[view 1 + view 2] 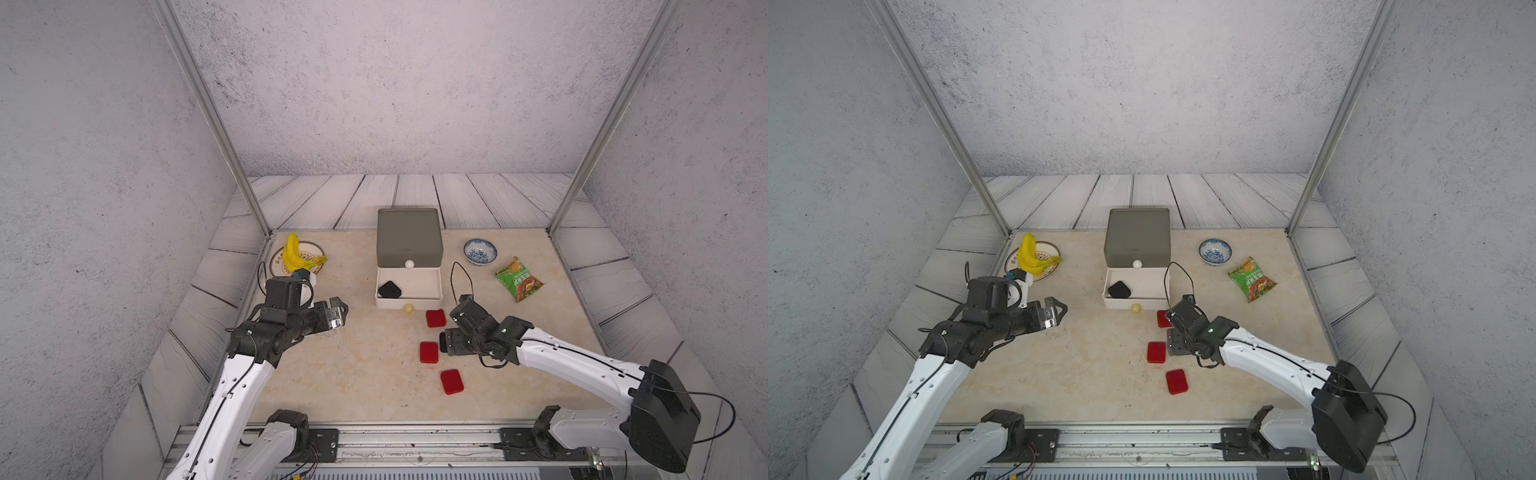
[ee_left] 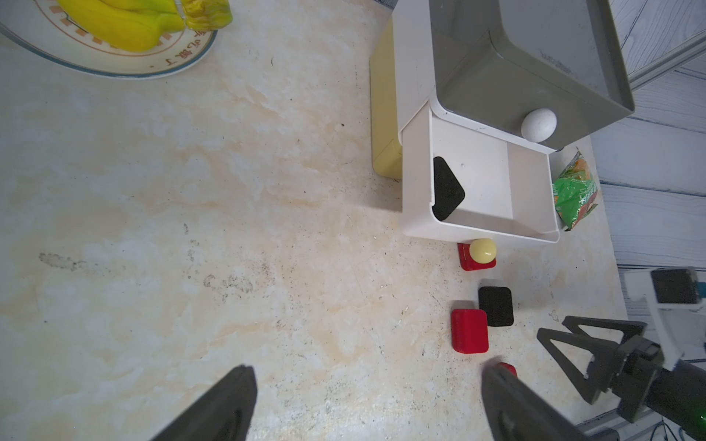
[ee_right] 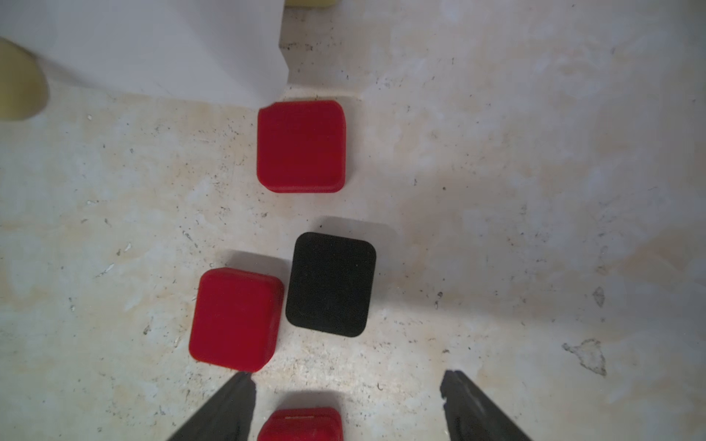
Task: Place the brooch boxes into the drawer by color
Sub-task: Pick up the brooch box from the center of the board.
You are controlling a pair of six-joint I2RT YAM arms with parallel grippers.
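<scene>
Because the plate (image 1: pixel 319 250) of bananas (image 1: pixel 293 254) sits far off at the left edge of the surface, it poses no risk. Next to it the left arm (image 1: pixel 291 320) hovers with its jaws spread and empty, so a sweep toward the middle could bump the drawer (image 1: pixel 409 232).

Its white tier (image 1: pixel 417 302) stands pulled out, with 1 black box (image 1: pixel 390 289) in the front left corner. The grey tier above and the yellow one below are shut. No navy box is in view.

Just past the pale-yellow knob (image 1: pixel 408 308) lie 3 red boxes (image 1: pixel 435 318) (image 1: pixel 429 352) (image 1: pixel 452 381). The second black box (image 3: pixel 331 284) rests on the surface just beside the middle red one, possibly touching it.

The right arm (image 1: pixel 478 328) hangs over this cluster, its jaws spread and holding nothing. The tight gap is the main hazard, I judge: a finger coming down there could land on the red box, shove it, or pinch both. A grip near a corner might let the black box twist free over the tier's front wall.

While the white tier stays out, it overhangs the yellow one, which could block filling it.

The bowl (image 1: pixel 480 252) and snack packet (image 1: pixel 519 279) are well apart at the right.
</scene>
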